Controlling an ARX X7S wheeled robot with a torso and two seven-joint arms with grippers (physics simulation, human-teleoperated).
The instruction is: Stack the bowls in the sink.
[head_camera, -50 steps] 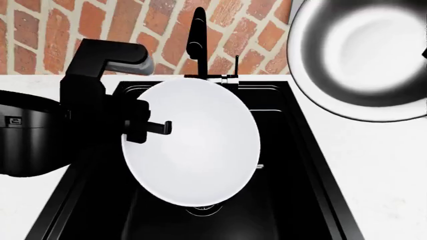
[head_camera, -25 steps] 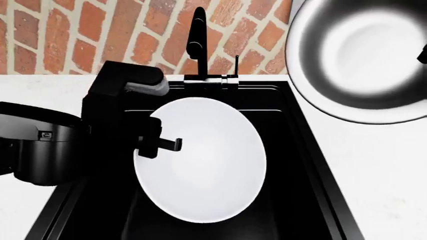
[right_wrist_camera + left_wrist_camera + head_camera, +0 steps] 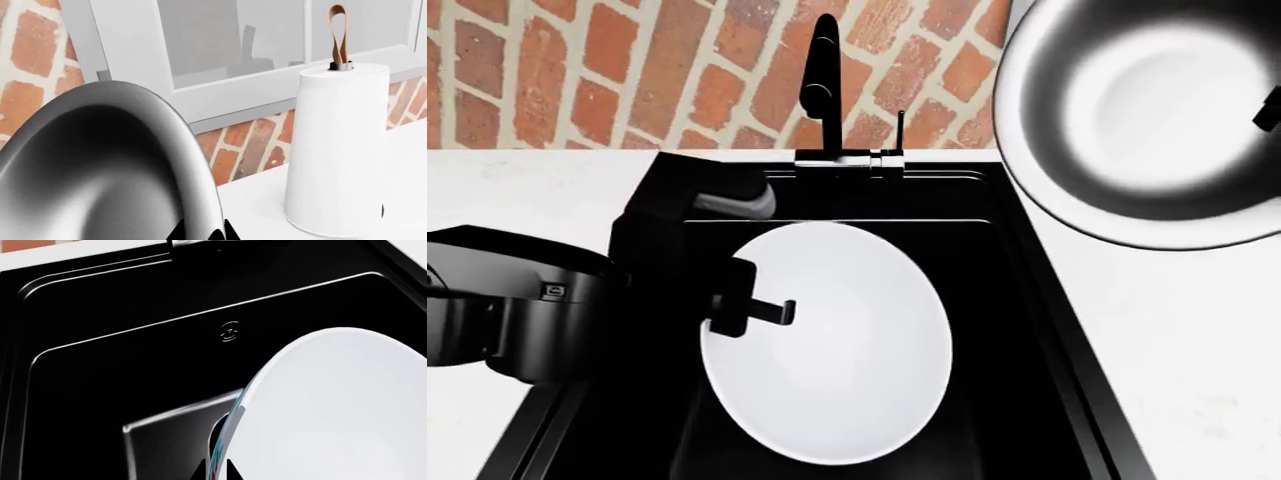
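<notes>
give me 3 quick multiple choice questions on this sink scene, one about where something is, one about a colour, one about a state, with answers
1. Where is the white bowl?
A. over the sink basin
B. on the counter right of the sink
C. against the brick wall

2. What colour is the sink?
A. steel grey
B. white
C. matte black

3. What is the left gripper doing?
A. hanging open and empty
B. shut on the white bowl's rim
C. gripping the faucet

Answers:
1. A: in the head view the white bowl sits inside the sink's outline, below the faucet.
2. C: the basin walls and floor are black in both the head and left wrist views.
3. B: one finger lies inside the bowl's rim, and the left wrist view shows the rim running between the fingertips.
</notes>
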